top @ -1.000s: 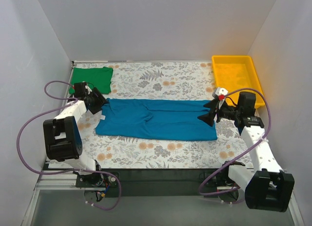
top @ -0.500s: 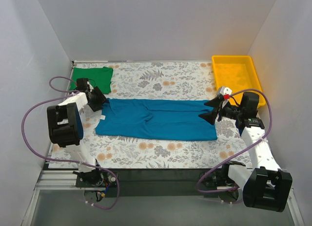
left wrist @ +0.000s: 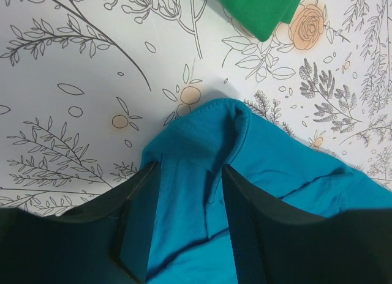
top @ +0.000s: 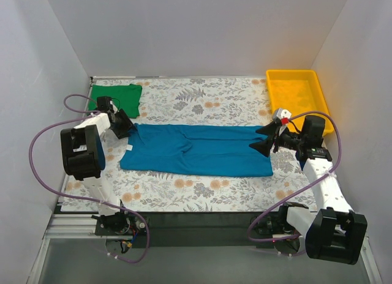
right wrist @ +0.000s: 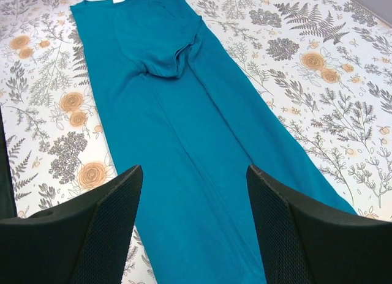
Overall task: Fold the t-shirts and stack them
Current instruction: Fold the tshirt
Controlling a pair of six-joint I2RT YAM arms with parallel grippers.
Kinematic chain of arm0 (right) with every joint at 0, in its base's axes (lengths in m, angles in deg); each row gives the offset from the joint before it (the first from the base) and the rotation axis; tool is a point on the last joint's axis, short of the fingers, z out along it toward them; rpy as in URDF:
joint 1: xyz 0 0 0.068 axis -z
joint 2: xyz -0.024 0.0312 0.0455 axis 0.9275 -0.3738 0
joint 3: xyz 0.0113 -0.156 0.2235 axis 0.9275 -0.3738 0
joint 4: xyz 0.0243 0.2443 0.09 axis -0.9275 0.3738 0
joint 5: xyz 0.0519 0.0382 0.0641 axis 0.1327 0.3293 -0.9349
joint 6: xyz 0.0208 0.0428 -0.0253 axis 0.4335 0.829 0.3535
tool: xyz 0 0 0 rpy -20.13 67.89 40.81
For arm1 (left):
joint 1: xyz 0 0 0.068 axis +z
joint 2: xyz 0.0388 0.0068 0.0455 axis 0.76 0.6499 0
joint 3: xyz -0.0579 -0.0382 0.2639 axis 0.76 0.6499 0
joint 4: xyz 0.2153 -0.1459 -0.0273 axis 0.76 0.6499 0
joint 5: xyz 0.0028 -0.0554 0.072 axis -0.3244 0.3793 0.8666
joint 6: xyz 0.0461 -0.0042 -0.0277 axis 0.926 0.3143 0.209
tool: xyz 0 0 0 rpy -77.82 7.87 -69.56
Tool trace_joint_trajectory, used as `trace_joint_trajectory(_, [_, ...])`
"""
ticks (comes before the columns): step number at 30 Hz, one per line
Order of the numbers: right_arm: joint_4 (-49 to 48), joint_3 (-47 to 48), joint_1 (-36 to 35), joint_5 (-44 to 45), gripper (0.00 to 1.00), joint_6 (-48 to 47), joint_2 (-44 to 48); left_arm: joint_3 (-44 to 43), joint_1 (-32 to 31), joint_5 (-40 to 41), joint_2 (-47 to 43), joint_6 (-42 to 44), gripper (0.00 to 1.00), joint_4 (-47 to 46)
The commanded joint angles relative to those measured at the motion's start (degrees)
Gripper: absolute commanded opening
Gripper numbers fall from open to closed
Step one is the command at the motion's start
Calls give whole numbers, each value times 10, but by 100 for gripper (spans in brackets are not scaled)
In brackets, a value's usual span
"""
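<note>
The teal-blue t-shirt (top: 196, 150) lies as a long folded strip across the middle of the table. The bright green t-shirt (top: 115, 98) lies folded at the back left. My left gripper (top: 125, 126) is open over the teal shirt's far left corner. In the left wrist view (left wrist: 187, 223) its fingers (left wrist: 138, 229) straddle the bunched teal corner (left wrist: 202, 143), with the green shirt's edge (left wrist: 260, 8) beyond. My right gripper (top: 262, 139) is open over the strip's right end. The right wrist view shows its jaws (right wrist: 195, 229) wide apart above the teal fabric (right wrist: 184, 131).
A yellow plastic tray (top: 297, 94) stands at the back right corner, just behind my right arm. White walls close in the table on the left, back and right. The flowered tablecloth (top: 202, 100) shows between the two shirts.
My left arm's elbow has swung back toward the wall while its gripper stays at the teal shirt's left corner. My right gripper has shifted slightly right. The shirts have not moved.
</note>
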Motion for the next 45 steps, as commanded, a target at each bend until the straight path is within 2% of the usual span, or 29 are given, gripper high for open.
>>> trace_joint_trajectory(1, [-16, 11, 1, -13, 74, 1, -11, -3, 1, -7, -20, 5, 43, 4])
trace_joint_trajectory(3, [0, 18, -12, -6, 72, -10, -33, 10, 1, -4, -64, 5, 45, -18])
trace_joint_trajectory(5, [45, 66, -37, 16, 69, -39, -91, 34, 1, 5, -127, 5, 49, -35])
trace_joint_trajectory(6, [103, 93, -85, 32, 69, -57, -114, 40, 1, 8, -150, 3, 53, -45])
trace_joint_trajectory(9, [154, 213, -160, 137, 69, -96, -219, 74, 1, 15, -237, 3, 58, -58])
trace_joint_trajectory(10, [194, 250, -202, 170, 69, -97, -283, 86, 1, 15, -259, 7, 60, -63])
trace_joint_trajectory(11, [220, 348, -219, 177, 69, -96, -321, 108, 1, 13, -295, 12, 61, -64])
trace_joint_trajectory(12, [247, 397, -251, 178, 69, -91, -358, 121, 2, 10, -313, 15, 61, -65])
trace_joint_trajectory(13, [293, 455, -263, 169, 69, -87, -435, 135, 2, 8, -331, 19, 61, -65])
trace_joint_trajectory(14, [305, 541, -275, 166, 69, -60, -473, 163, 3, -3, -364, 21, 62, -66])
trace_joint_trajectory(17, [323, 656, -320, 167, 68, -21, -597, 202, 2, -20, -423, 26, 62, -75])
trace_joint_trajectory(18, [322, 725, -337, 171, 68, 12, -624, 220, 3, -21, -434, 27, 62, -75])
trace_joint_trajectory(22, [317, 886, -369, 216, 69, 100, -774, 252, 2, -22, -483, 32, 63, -74])
trace_joint_trajectory(25, [282, 910, -391, 259, 70, 122, -811, 267, 2, -21, -500, 31, 63, -76])
trace_joint_trajectory(30, [236, 944, -392, 277, 70, 156, -859, 284, 3, -25, -505, 27, 63, -75])
trace_joint_trajectory(45, [203, 950, -398, 230, 71, 187, -923, 288, 2, -14, -509, 27, 63, -75])
